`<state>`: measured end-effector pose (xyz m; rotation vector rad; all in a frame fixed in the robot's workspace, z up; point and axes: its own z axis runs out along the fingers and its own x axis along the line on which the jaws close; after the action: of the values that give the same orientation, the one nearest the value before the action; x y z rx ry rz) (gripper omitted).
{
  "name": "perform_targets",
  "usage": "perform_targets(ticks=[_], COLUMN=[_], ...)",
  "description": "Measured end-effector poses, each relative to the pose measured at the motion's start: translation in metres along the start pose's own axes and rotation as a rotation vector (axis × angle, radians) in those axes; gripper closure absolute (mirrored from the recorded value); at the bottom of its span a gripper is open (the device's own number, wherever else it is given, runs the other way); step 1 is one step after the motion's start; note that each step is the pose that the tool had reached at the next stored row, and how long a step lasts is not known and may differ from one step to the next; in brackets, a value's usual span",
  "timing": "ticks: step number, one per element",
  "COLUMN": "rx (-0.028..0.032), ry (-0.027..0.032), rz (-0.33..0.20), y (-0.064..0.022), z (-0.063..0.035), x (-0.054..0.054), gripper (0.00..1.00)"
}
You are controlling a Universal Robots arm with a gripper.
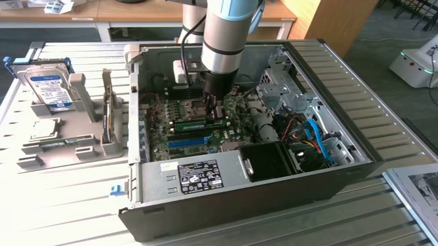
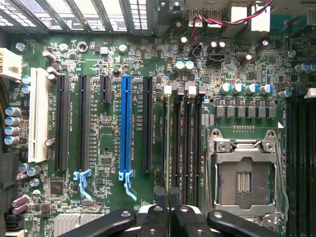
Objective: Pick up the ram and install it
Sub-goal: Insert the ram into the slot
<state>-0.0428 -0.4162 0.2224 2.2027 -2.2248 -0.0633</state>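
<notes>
Open computer case (image 1: 342,154) lying on a slatted table (image 1: 68,215), inside facing up. Robot arm (image 1: 226,31) pointing straight down into it, over the green motherboard (image 2: 108,123). Claw (image 1: 216,108) closed, clamped on the ram (image 1: 195,123): a long green stick standing on edge, level, at the memory slots (image 2: 186,138) just beside the processor socket (image 2: 244,180). In the wrist view, black fingertips (image 2: 159,195) pressed nearly together, the ram edge-on between them and lined up along one of the slots; seated fully or not, impossible to tell. Socket framed in metal, contact field showing. Blue slot (image 2: 126,123) among the black card slots, farther from the socket than the memory slots. Power supply (image 1: 198,177) along the near wall of the case, blue and orange cables (image 1: 318,138) toward the exterior view's right. Outside the case, at the exterior view's left, grey holder (image 1: 89,148) with a blue-labelled hard drive (image 1: 46,87) upright in it, well apart from the claw.
</notes>
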Motion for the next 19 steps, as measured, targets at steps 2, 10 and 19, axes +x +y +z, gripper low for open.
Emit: perform_targets(ticks=[2,10,19], rx=[0.0,0.0,0.0001], ry=[0.0,-0.0001,0.0], rz=[0.0,0.0,0.0], y=[0.0,0.0,0.0], z=[0.0,0.0,0.0], x=[0.0,0.0,0.0], gripper=[0.88,0.87,0.69])
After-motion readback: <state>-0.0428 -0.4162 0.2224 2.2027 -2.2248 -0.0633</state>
